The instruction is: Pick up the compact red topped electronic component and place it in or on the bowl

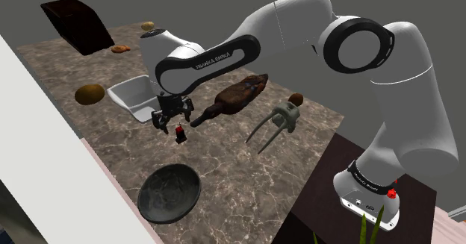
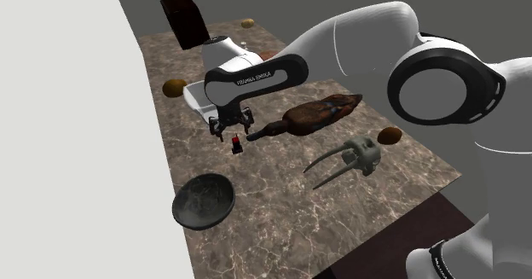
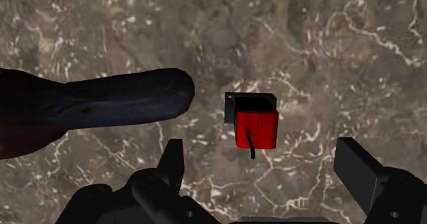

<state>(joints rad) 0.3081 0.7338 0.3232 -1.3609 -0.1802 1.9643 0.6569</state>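
Plainly wide open: the all-black two-finger gripper (image 3: 261, 153), on the end of the white arm (image 1: 216, 60), pointing down at the brown, pale-veined marble tabletop (image 3: 342, 51). Holds nothing and touches nothing. Fingers (image 3: 171, 164) well apart, with the compact black-based, red-topped electronic component (image 3: 256, 128) in the gap between them but lower down, resting on the tabletop. No contact between either finger and the component. A thin dark wire curling off its red face.

In the shoulder view, the gripper (image 1: 170, 123) hanging just above the component (image 1: 180, 134), a little toward that view's left. Likewise in the second exterior view: the gripper (image 2: 230, 132) close over the component (image 2: 235, 145).

Near the component but apart from it, the rounded dark tip of a long, glossy brown club-shaped object (image 3: 123, 101). Lies flat on the marble; perhaps carved wood, though hard to tell.

Toward the shoulder view's bottom from the component, near the table's edge: the round, dark grey mottled bowl (image 1: 169, 193), well apart from the gripper. Behind the gripper, a white rectangular tray (image 1: 131, 97), and beside that a round brown lump (image 1: 89, 94). Toward the shoulder view's right, past the club-shaped object (image 1: 239, 95), a pale skull with two long curved tusks (image 1: 282, 118).
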